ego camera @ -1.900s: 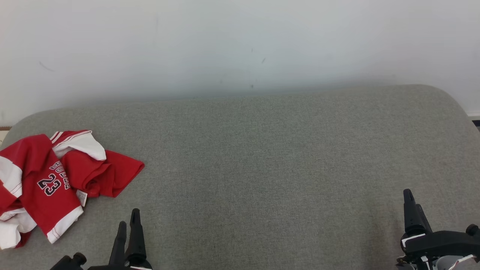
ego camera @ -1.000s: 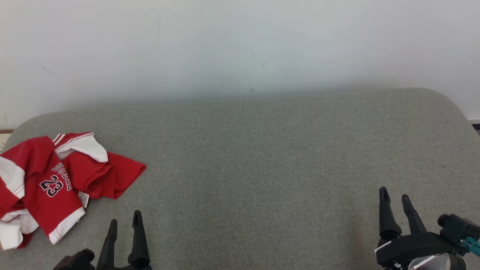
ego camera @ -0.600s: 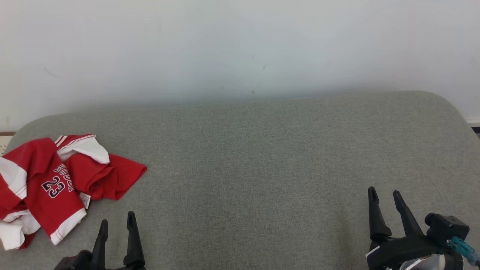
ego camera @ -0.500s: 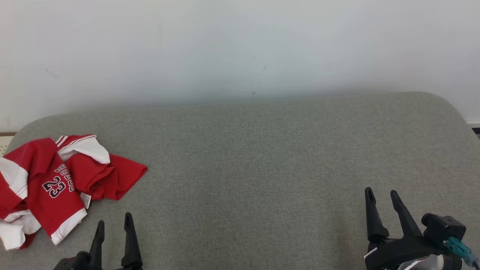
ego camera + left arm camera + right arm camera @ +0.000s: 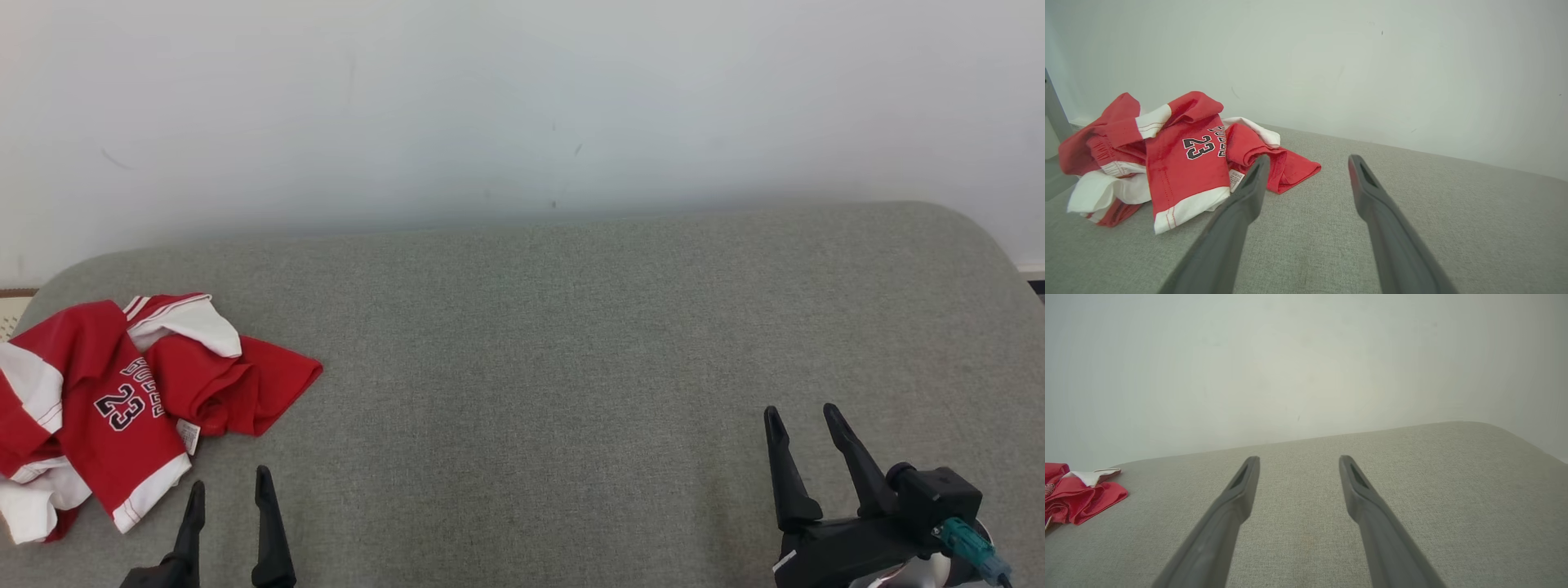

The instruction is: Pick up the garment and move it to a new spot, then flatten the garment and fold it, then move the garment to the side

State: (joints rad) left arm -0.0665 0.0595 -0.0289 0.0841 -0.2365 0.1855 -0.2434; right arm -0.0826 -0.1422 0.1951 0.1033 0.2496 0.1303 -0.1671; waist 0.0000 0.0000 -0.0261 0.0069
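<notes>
Red-and-white jersey (image 5: 106,408), numbered 23, crumpled in a heap at the left end of the grey fabric cushion (image 5: 531,343), 1 red flap pointing toward the cushion's middle. Long axis hard to read in such a heap, perhaps from the cushion's near-left corner toward that flap. Left gripper (image 5: 229,482) at the cushion's near-left edge, fingers spread and empty, jersey's white hem just ahead and leftward. Right gripper (image 5: 801,411) at the cushion's near-right edge, likewise spread and empty, well apart from the jersey. Nearer by far: the left arm.
</notes>
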